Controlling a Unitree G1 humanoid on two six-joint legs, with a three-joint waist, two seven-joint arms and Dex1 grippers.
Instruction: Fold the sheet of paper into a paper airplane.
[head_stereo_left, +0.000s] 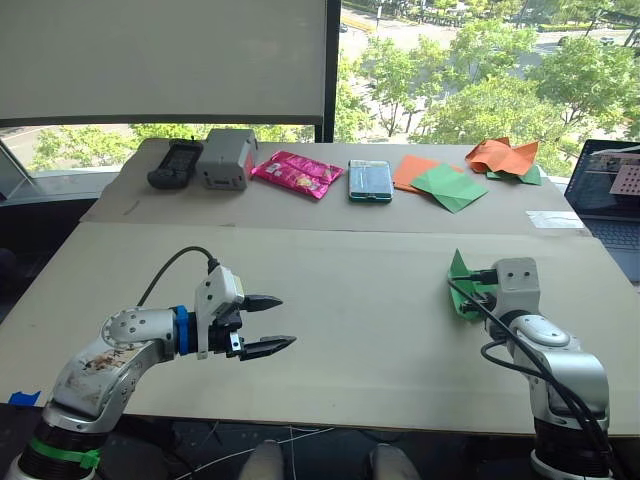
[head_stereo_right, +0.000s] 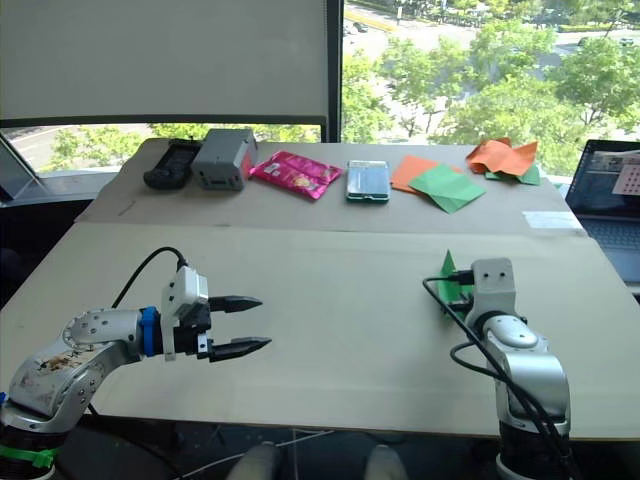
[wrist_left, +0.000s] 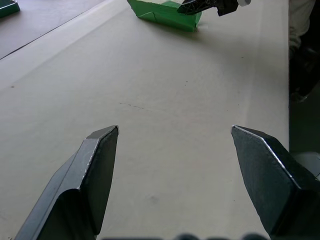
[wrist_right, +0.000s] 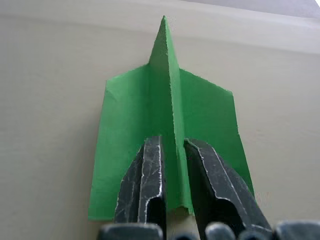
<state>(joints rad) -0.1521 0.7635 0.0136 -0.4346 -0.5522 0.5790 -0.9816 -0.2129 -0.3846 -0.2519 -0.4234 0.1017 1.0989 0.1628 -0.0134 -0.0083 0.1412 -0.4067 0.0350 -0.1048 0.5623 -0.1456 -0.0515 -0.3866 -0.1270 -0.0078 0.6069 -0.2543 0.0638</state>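
The sheet of paper is folded into a bright green paper airplane (wrist_right: 200, 110) with a pointed nose and an upright centre keel. It lies on the tan table (head_stereo_left: 350, 300) at the right. My right gripper (wrist_right: 172, 142) is slightly open around the rear of the keel, with the wings spread flat on either side. From the head, the airplane (head_stereo_left: 461, 283) pokes out beyond the right wrist. My left gripper (head_stereo_left: 272, 322) hovers open over the left side of the table with nothing between its fingers, pointing toward the airplane (wrist_left: 165, 12).
Along the back board lie a black remote (head_stereo_left: 175, 163), a grey box (head_stereo_left: 225, 158), a pink packet (head_stereo_left: 296, 173), a teal phone (head_stereo_left: 370, 180), orange and dark green squares (head_stereo_left: 445, 185) and crumpled orange paper (head_stereo_left: 503, 155). A laptop (head_stereo_left: 610, 190) stands at the far right.
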